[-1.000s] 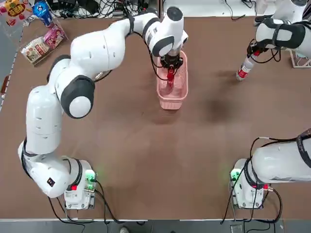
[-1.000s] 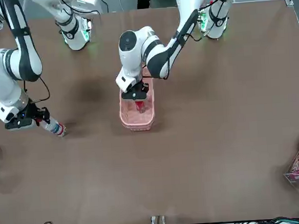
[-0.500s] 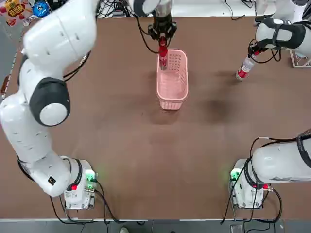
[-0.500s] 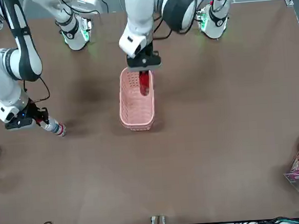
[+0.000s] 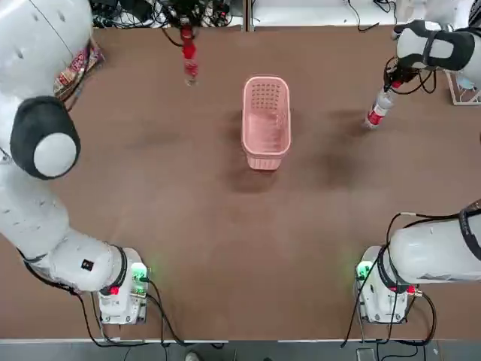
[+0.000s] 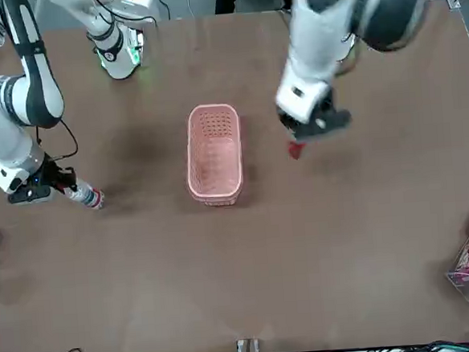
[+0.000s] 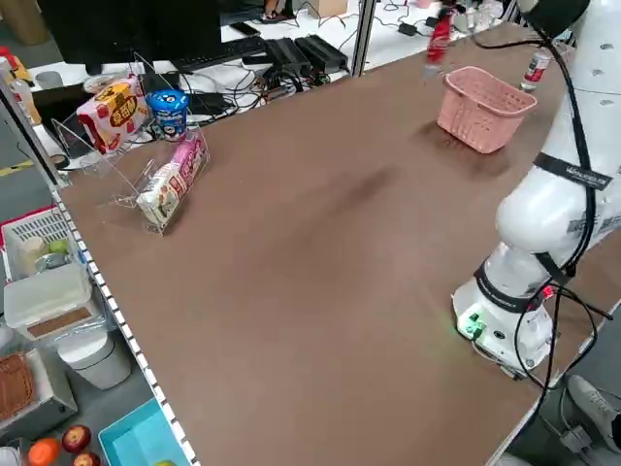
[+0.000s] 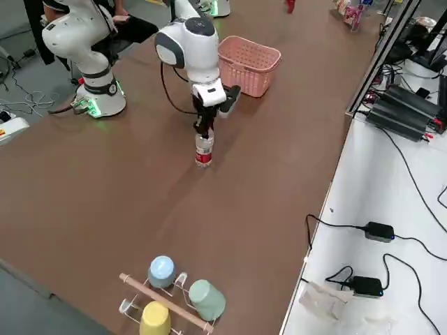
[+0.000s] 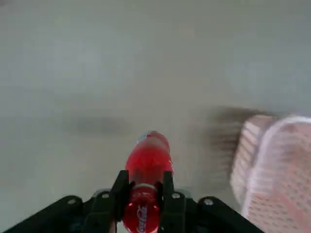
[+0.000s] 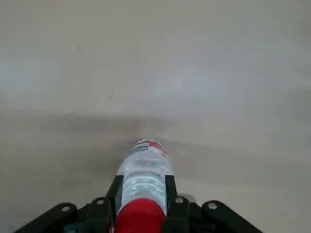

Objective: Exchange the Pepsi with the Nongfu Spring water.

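Observation:
The Pepsi (image 5: 189, 57), a slim all-red bottle, hangs in the air over the table's far side, left of the pink basket (image 5: 266, 147). My left gripper (image 5: 186, 36) is shut on its top end, and its fingers (image 9: 120, 190) clamp the red neck in the left wrist view. The basket (image 6: 216, 185) holds nothing. At the far right, the Nongfu Spring water (image 5: 376, 110), a clear bottle with a red band, stands by the table top (image 8: 203, 151). My right gripper (image 5: 388, 84) is shut on its upper part (image 10: 144, 177).
A clear holder with snack packs (image 7: 160, 180) sits at the far left corner. A rack with coloured mugs (image 8: 171, 293) stands at the right end. Open brown table lies between the basket and the arm bases (image 5: 120, 289).
My left arm has lifted the Pepsi out of the basket and swung it to the robot's left along the far side. The right gripper and the water bottle have stayed put.

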Available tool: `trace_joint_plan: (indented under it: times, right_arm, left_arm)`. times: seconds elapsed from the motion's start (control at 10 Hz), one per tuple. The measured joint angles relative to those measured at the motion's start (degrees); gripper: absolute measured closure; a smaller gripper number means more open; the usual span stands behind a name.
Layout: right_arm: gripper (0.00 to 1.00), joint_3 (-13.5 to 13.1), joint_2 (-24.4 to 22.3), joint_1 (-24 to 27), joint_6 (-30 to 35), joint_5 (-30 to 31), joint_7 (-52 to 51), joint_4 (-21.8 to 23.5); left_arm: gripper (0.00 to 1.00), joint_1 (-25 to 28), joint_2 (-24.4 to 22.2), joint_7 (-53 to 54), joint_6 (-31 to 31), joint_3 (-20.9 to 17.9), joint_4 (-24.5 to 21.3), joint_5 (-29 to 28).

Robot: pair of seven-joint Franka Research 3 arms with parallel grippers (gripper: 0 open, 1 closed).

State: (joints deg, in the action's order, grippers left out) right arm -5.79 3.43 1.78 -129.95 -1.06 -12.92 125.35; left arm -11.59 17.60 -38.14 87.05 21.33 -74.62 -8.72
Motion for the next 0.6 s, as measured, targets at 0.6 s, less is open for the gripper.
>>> trace_joint_plan:
  times: [0.6]
  right_arm:
    - [0.62, 1.1, -0.8, -21.5, 27.4, -0.1, 21.7, -23.6]
  left_arm:
    - [0.68, 21.3, -11.3, 18.4, 18.2, 0.0, -28.3, 4.9]
